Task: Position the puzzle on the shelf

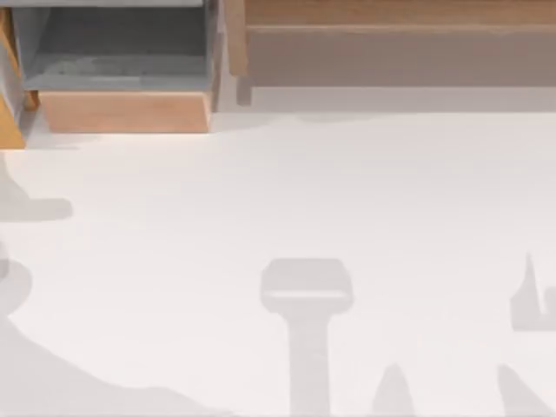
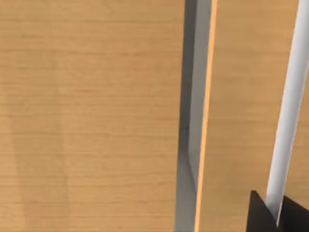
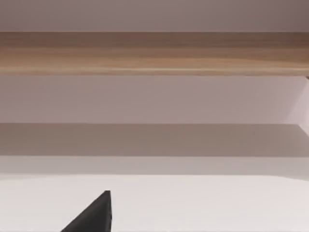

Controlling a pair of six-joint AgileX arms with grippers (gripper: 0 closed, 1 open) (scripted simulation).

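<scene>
The puzzle is out of view. The shelf (image 1: 391, 13) runs along the back right of the table as a long light-brown ledge. It has a darker front face (image 1: 391, 56) and a wooden side post (image 1: 234, 39) at its left end. In the right wrist view the shelf's wooden edge (image 3: 154, 53) crosses the picture, with a dark corner of my right gripper (image 3: 94, 217) low in front of it over the white table. A dark corner of my left gripper (image 2: 265, 217) sits close against light wooden panels (image 2: 91, 116).
A grey-lined box compartment (image 1: 122, 52) with a light wooden front (image 1: 126, 111) stands at the back left. The white table (image 1: 278, 200) carries soft shadows of the arms along its front and left edges. A narrow grey gap (image 2: 190, 96) separates the wooden panels.
</scene>
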